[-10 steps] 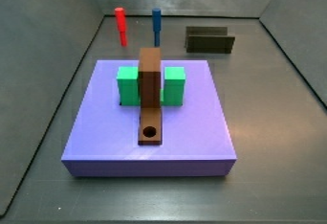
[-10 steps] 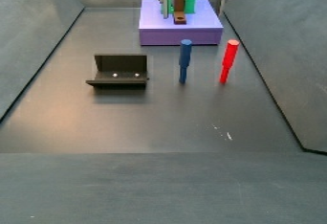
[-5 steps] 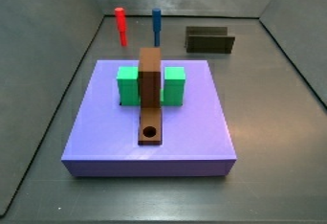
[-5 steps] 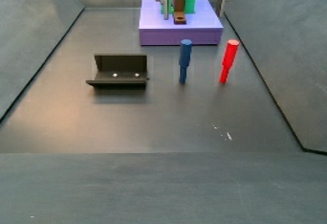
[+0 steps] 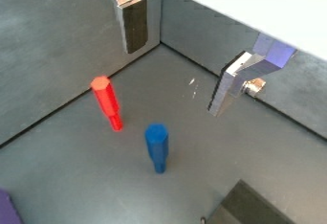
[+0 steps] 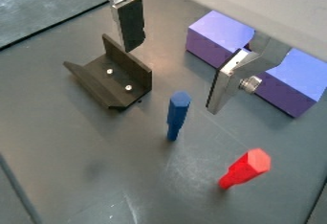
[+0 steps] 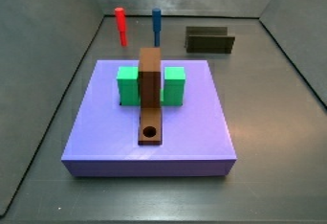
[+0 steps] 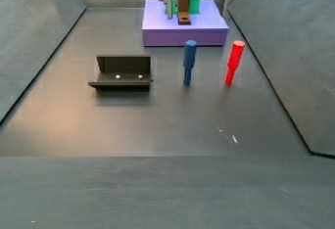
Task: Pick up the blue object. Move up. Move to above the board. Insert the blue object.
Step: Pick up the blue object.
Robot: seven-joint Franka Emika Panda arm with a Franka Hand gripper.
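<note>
Standing upright on the floor, the blue peg (image 5: pixel 156 147) sits just beside the red peg (image 5: pixel 107 103) and near the fixture (image 6: pixel 111 73), well apart from the purple slab (image 8: pixel 185 24) that carries the brown board (image 7: pixel 151 97) and green block (image 7: pixel 129 84). I see nothing shifted across the side views over the last second; the peg is untouched. My gripper (image 6: pixel 175 53) hangs above the peg, jaws spread wide and holding nothing. I judge the pickup hasn't begun, so descending comes next.
</note>
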